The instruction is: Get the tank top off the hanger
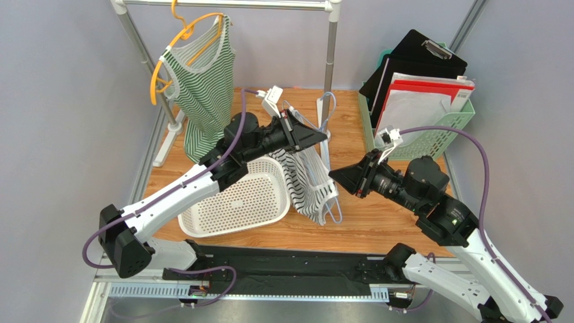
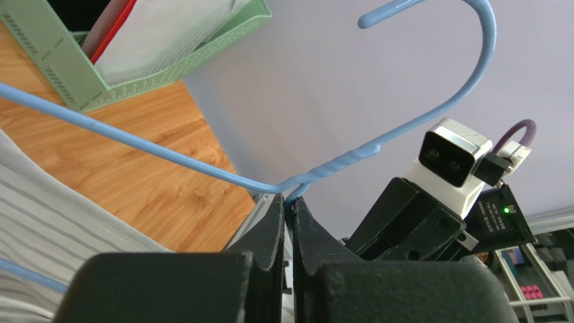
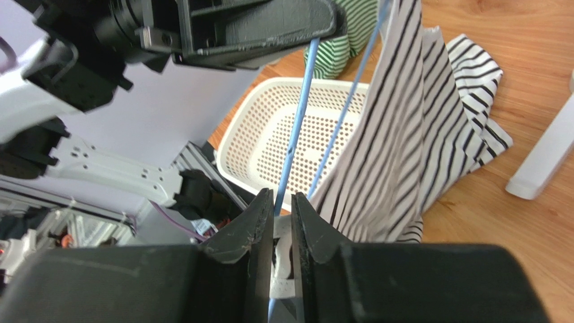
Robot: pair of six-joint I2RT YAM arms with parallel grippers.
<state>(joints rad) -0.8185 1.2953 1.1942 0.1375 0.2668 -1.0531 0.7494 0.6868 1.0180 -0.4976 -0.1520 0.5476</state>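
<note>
Arms [image 1: 176, 191]: white shells are joined by black joints.
Cables [image 1: 481, 182]: purple.
Left gripper [image 1: 325, 136], right gripper [image 1: 333, 176]: black, wedge-shaped.
Wrist cameras [image 2: 453, 158]: white-cased.

Tank top [image 2: 47, 222] mostly beyond left-wrist view's edge

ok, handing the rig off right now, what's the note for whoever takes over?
Left gripper: shut on the twisted neck of the blue hanger, holding it up over the table.
Right gripper: jaws nearly closed by the hanger's wires, against the tank top; grip unclear.
Tank top: on the hanger, hem bunched on the table beside the white basket.
Done: hanger is in hand, not on the rack.
Left: pull the tank top off.
</note>
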